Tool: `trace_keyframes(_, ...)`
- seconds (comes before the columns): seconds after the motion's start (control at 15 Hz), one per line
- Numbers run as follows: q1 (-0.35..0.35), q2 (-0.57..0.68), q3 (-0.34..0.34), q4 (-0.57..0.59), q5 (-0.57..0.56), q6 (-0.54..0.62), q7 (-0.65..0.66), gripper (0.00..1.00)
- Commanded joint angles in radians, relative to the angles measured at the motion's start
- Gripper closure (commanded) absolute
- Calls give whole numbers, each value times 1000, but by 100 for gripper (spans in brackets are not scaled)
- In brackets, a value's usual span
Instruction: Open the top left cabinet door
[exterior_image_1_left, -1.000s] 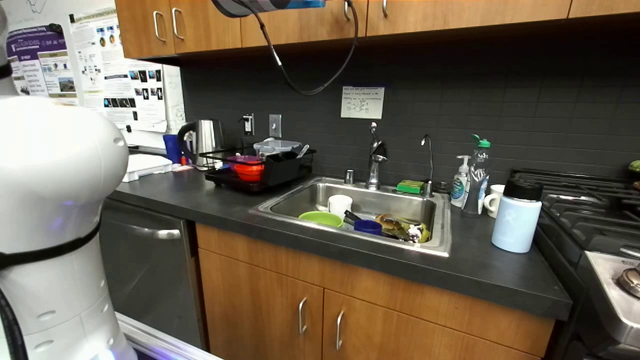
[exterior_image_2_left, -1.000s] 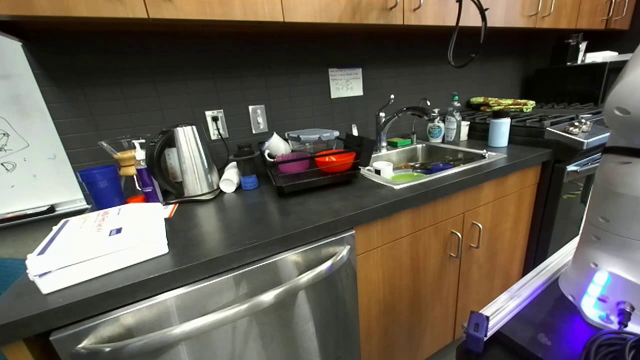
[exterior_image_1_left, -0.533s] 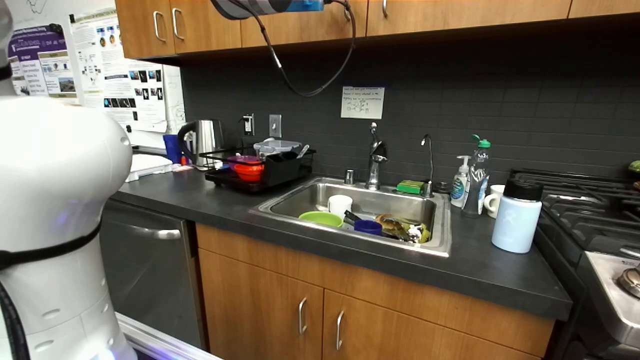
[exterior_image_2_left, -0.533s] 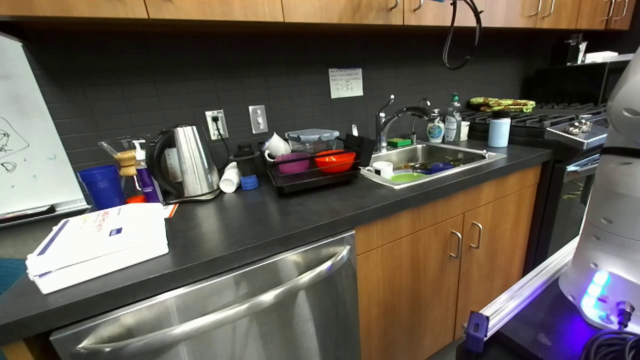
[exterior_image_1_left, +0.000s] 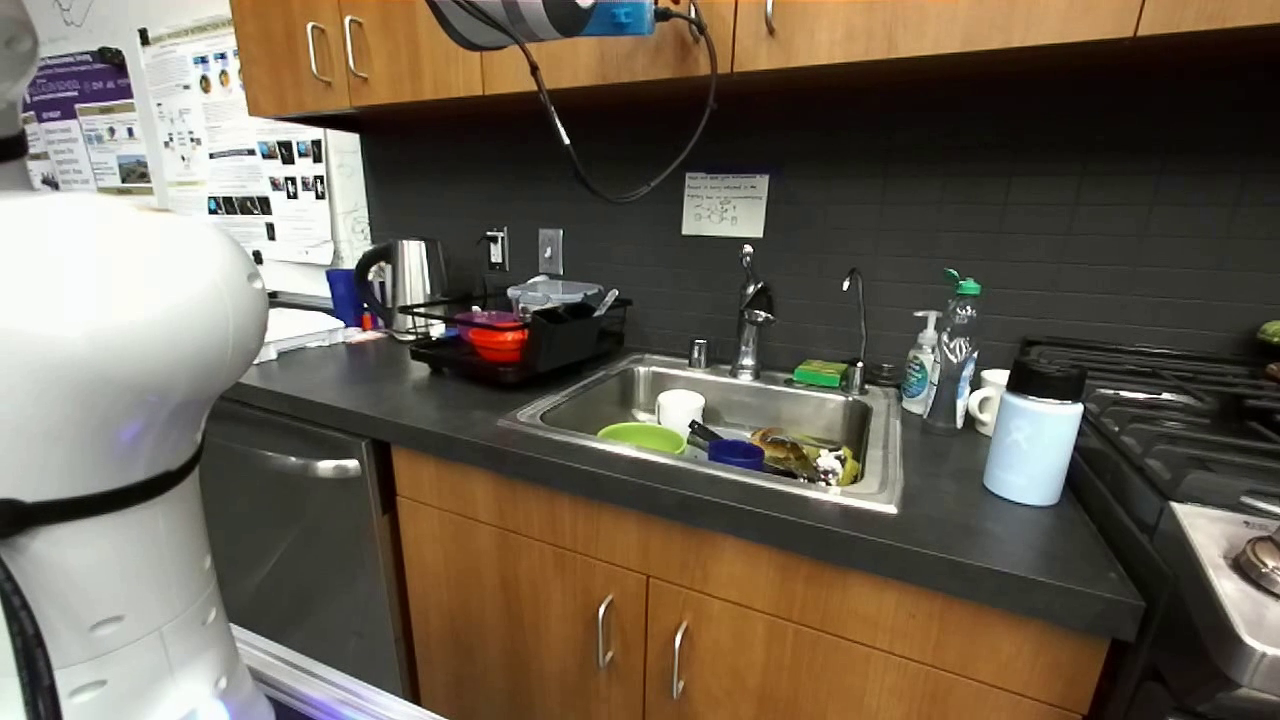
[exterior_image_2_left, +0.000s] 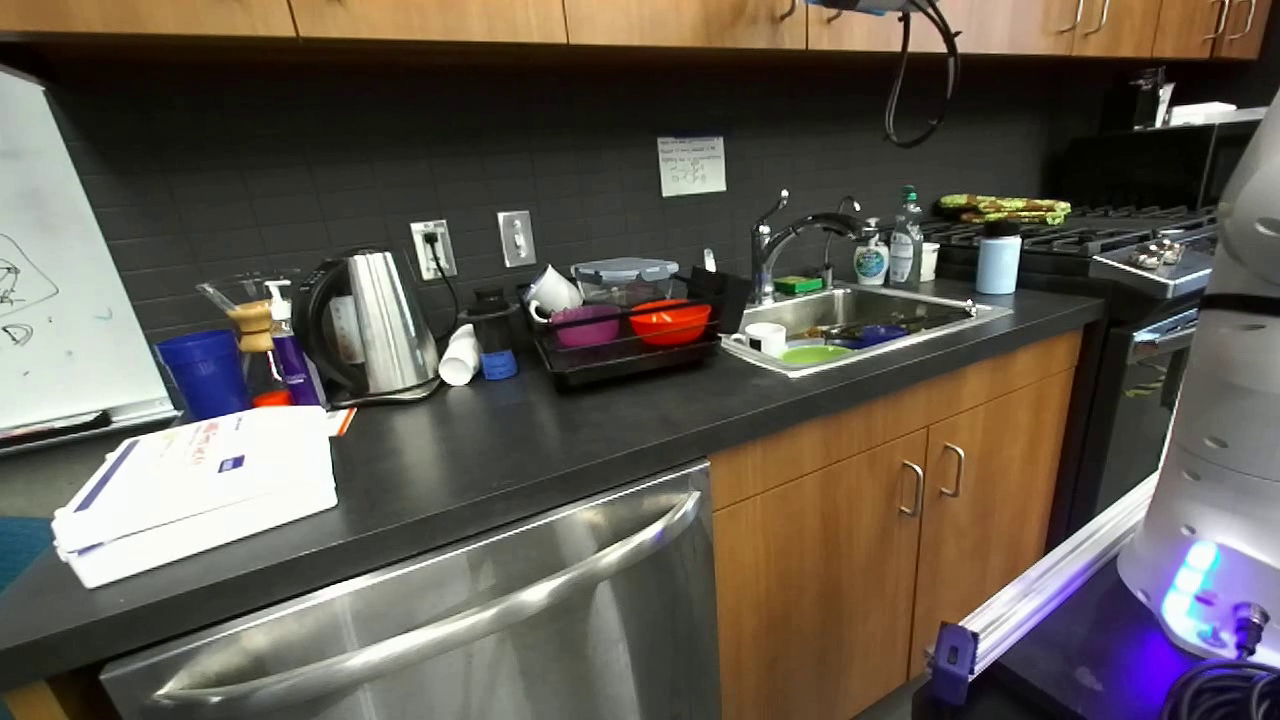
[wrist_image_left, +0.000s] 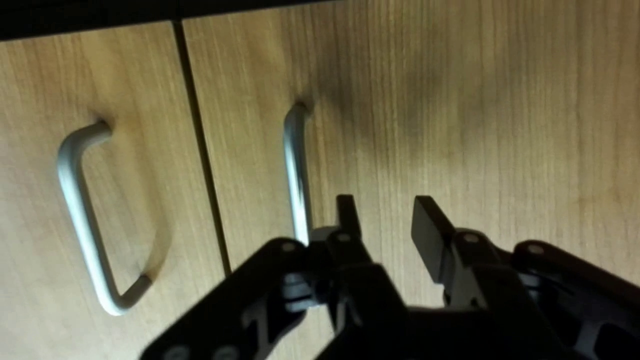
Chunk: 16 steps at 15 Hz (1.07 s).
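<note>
Lower than a second ago in both exterior views, the arm's end (exterior_image_1_left: 545, 20) has come down slightly, and its cable (exterior_image_1_left: 563, 135) hangs further down against the dark wall (exterior_image_1_left: 900, 180).

The door (wrist_image_left: 510, 125) belongs to the wall cabinets (exterior_image_1_left: 930, 30) above the counter (exterior_image_2_left: 480, 450). It is shut, lying flush with the next door (wrist_image_left: 30, 200) across a thin dark seam. It is flat brown wood with a fine grain. Its handle (wrist_image_left: 296, 160), a slim silver bar, runs near the seam, close to the door's dark-bordered edge.

Just in front of the wood, in the wrist view, is the pincer (wrist_image_left: 386, 215), its jaws part-way apart with bare grain showing between the tips. The handle lies outside that gap and passes behind the nearer finger (wrist_image_left: 348, 215); whether the two touch, I cannot tell.

The next door bears a matching bar (wrist_image_left: 86, 225). Below the cabinets, a note (exterior_image_1_left: 725, 205) is fixed above the sink (exterior_image_1_left: 884, 440), which holds a white mug (exterior_image_1_left: 681, 410), a green dish (exterior_image_1_left: 640, 437) and a blue cup (exterior_image_1_left: 736, 454). To one side stands a rack (exterior_image_2_left: 620, 370) with a red bowl (exterior_image_1_left: 497, 347), then a kettle (exterior_image_2_left: 390, 320); to the other, a pale-blue bottle (exterior_image_1_left: 1035, 450) near the stove (exterior_image_1_left: 1215, 580).
</note>
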Motion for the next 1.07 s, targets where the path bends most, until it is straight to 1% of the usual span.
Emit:
trace_keyframes(0.0, 30, 28, -36, 37, -19, 0, 10, 74)
trace_keyframes(0.07, 35, 32, -43, 41, -19, 0, 12, 77)
trace_keyframes(0.13, 40, 39, -48, 48, -19, 0, 13, 73)
trace_keyframes(0.2, 46, 44, -54, 54, -20, 0, 14, 73)
trace_keyframes(0.27, 53, 48, -61, 60, -22, 0, 15, 65)
trace_keyframes(0.33, 59, 53, -67, 67, -23, 0, 16, 50)
trace_keyframes(0.6, 86, 77, -96, 97, -30, 0, 19, 28)
trace_keyframes(0.8, 110, 94, -118, 114, -39, 1, 24, 7)
trace_keyframes(0.87, 118, 101, -126, 121, -42, 0, 26, 2)
trace_keyframes(0.93, 127, 104, -133, 124, -45, 0, 28, 2)
trace_keyframes(1.0, 133, 112, -139, 130, -47, 0, 30, 14)
